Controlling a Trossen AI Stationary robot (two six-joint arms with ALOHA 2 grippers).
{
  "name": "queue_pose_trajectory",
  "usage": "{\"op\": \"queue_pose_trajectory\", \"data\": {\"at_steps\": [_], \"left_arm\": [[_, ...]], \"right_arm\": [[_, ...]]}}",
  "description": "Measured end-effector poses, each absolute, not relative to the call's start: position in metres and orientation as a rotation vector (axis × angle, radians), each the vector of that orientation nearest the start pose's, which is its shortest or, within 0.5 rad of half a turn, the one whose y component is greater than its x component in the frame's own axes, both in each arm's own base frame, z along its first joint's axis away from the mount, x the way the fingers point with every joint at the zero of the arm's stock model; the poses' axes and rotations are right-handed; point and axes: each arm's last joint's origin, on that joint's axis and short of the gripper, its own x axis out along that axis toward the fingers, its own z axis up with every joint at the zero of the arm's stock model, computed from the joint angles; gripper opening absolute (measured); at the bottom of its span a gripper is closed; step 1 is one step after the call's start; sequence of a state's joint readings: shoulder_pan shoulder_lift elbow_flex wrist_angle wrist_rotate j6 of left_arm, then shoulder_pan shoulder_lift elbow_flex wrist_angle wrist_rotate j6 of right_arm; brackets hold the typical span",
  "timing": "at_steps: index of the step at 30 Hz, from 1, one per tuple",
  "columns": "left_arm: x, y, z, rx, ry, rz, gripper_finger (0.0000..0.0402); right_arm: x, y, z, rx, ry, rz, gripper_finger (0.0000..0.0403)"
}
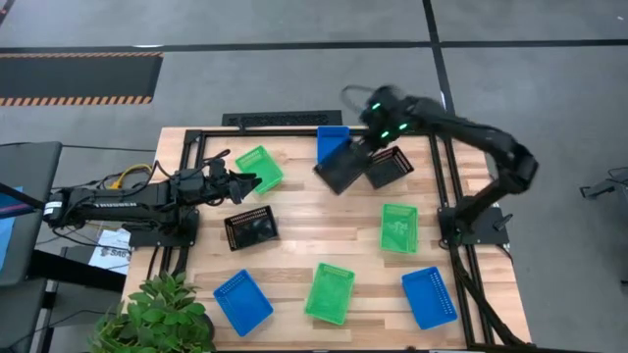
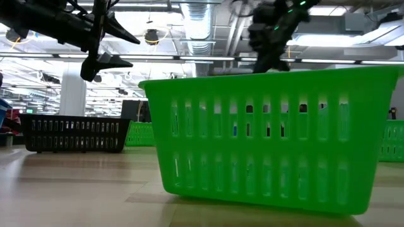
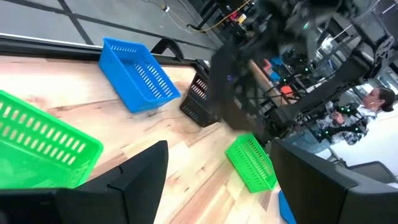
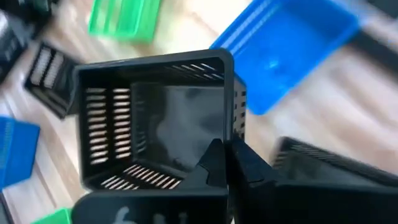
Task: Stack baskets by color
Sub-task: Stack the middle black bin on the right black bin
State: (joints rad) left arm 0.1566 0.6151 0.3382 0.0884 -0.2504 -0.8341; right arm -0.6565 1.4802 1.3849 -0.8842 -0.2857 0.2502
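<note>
Right gripper (image 1: 359, 147) is hanging over the far middle of the table, its fingers pinched tight on the rim of 1 black basket (image 1: 340, 169), which is tilting in the air. In the right wrist view that held basket (image 4: 155, 118) is filling the frame, the 2 fingertips meeting on its wall.

Largest first: the wooden table (image 1: 294, 235) is lying inside a black frame that is running along its far, left and right edges. A leafy plant (image 1: 162, 316) is crowding the near-left corner.

Of the baskets, 9 are showing. Another black one (image 1: 391, 166) is sitting just right of the lifted one, and a blue one (image 1: 332, 140) is lying against the far edge behind it. A green one (image 1: 260, 169) is resting far-left, and a black one (image 1: 251, 227) is sitting left of centre. Another green one (image 1: 398, 227) is lying right of centre. Along the near edge, blue (image 1: 242, 301), green (image 1: 330, 292) and blue (image 1: 429, 296) are standing well apart.

Bare wood is lying open across the centre, between the 2 rows.

Left gripper (image 1: 253, 183) is hovering near the far-left green basket, fingers spread wide and holding nothing.
</note>
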Motion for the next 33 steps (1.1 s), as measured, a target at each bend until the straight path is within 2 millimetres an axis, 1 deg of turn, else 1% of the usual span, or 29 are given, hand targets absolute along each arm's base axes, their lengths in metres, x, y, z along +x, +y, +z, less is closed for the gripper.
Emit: {"op": "queue_pose_trajectory", "data": {"at_steps": [3,5,7,9,12,16,20,27,33], "left_arm": [[0.148,0.031,0.229,-0.811,0.009,0.461,0.027],[0.148,0.031,0.229,-0.811,0.008,0.462,0.027],[0.148,0.031,0.229,-0.81,0.009,0.462,0.027],[0.148,0.031,0.229,-0.81,0.009,0.462,0.027],[0.148,0.031,0.229,-0.826,0.006,0.462,0.027],[0.148,0.031,0.229,-0.827,0.006,0.462,0.027],[0.148,0.031,0.229,-0.828,0.006,0.461,0.027],[0.148,0.03,0.229,-0.832,0.009,0.454,0.027],[0.148,0.03,0.229,-0.836,0.011,0.448,0.027]], "right_arm": [[0.203,-0.181,0.337,0.693,0.804,-0.532,0.0003],[0.177,-0.183,0.34,0.715,0.797,-0.589,0.0004],[0.152,-0.184,0.339,0.742,0.785,-0.654,0.0007],[0.132,-0.185,0.333,0.773,0.767,-0.715,0.0008],[0.111,-0.185,0.313,0.835,0.777,-0.748,0.0007],[0.101,-0.188,0.286,0.896,0.768,-0.715,0.0009],[0.098,-0.199,0.269,0.918,0.716,-0.661,0.0014],[0.099,-0.218,0.247,0.927,0.779,-0.626,0.0014],[0.104,-0.225,0.234,0.942,0.813,-0.563,0.002]]}}
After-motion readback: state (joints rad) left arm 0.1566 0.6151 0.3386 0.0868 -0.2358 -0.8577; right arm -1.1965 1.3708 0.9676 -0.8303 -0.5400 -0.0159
